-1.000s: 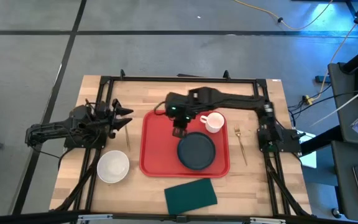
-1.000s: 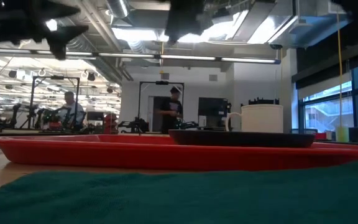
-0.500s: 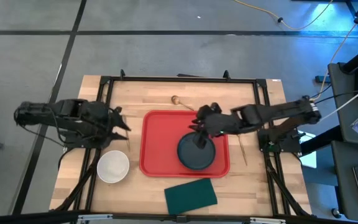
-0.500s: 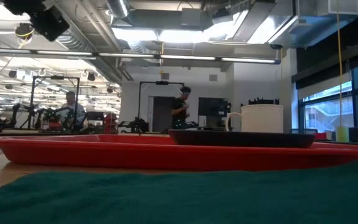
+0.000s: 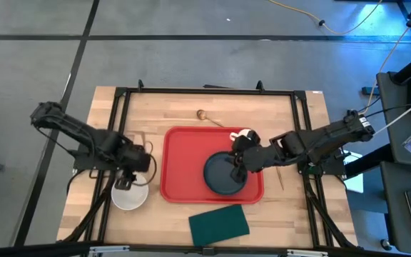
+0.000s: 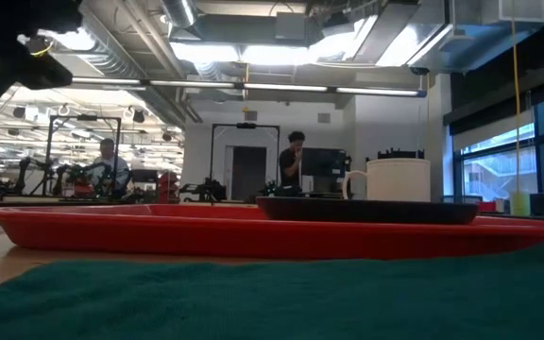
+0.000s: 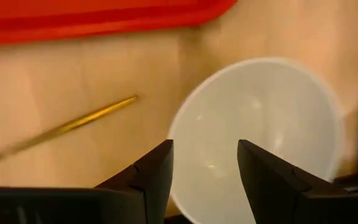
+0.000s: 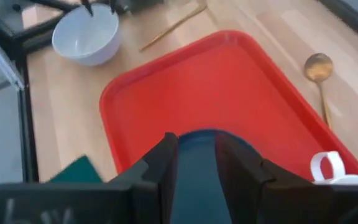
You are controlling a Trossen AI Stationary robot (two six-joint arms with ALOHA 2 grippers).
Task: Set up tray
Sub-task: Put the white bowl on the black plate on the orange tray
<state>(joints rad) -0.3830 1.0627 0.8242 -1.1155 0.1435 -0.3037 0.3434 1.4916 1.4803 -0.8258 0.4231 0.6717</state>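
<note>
From my station I see a white bowl (image 5: 129, 193) on the wooden tabletop (image 5: 291, 207) at the left, with a thin gold utensil (image 7: 61, 127) lying just beside it. A dark blue plate (image 5: 222, 177) and a white mug (image 5: 244, 135) sit close together near the middle. A gold spoon (image 5: 204, 115) lies toward the far edge, and a dark green cloth (image 5: 219, 224) at the near edge. In the room behind, one person (image 6: 294, 161) stands by a screen and another (image 6: 109, 162) is off to the left.
</note>
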